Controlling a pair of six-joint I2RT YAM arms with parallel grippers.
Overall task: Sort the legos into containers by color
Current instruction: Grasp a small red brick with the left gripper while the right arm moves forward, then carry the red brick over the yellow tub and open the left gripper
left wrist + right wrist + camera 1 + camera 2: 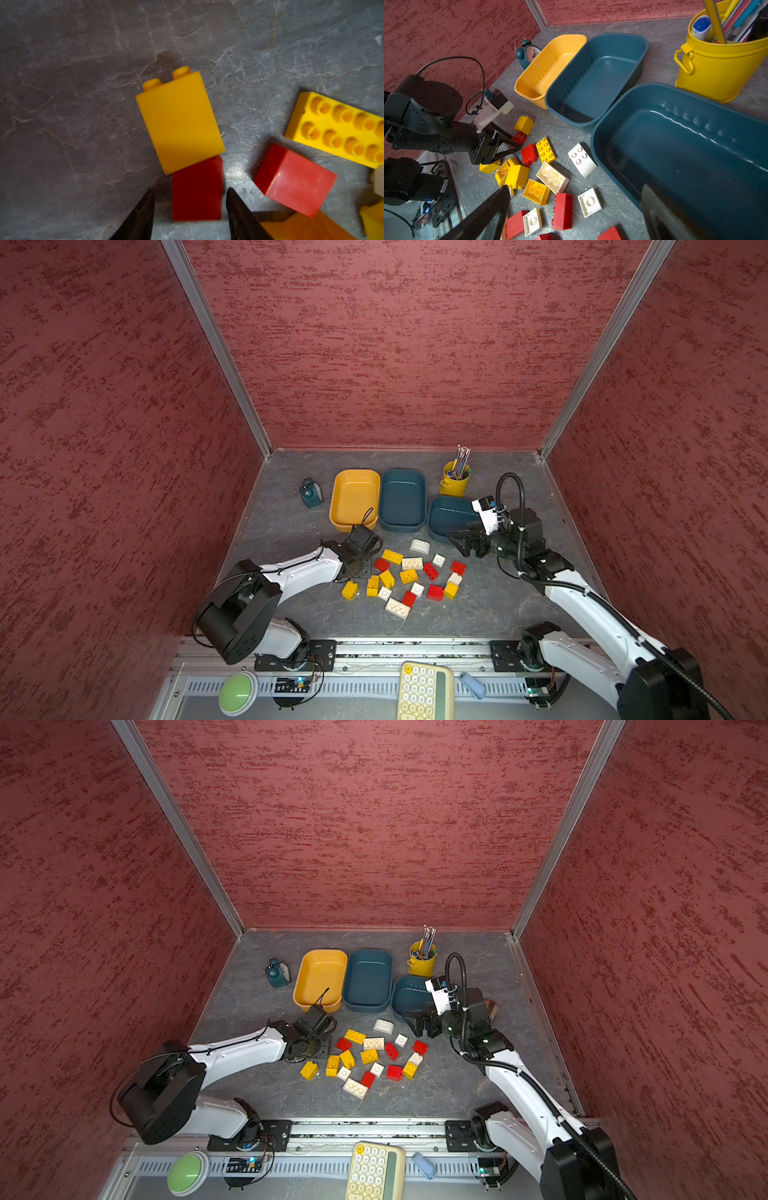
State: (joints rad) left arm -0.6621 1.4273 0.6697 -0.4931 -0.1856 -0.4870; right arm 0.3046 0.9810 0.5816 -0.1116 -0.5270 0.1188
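Legos lie scattered on the table, which is grey and veined like stone, just in front of the containers. Both top views hide under the left arm what the left wrist view shows. There a smooth red brick sits between the fingers of the left gripper, which is partly open with a slim gap on either side. A glossy yellow brick, lying on its side, touches the red one. The right gripper gapes wide, holding nothing, beside the teal tub.
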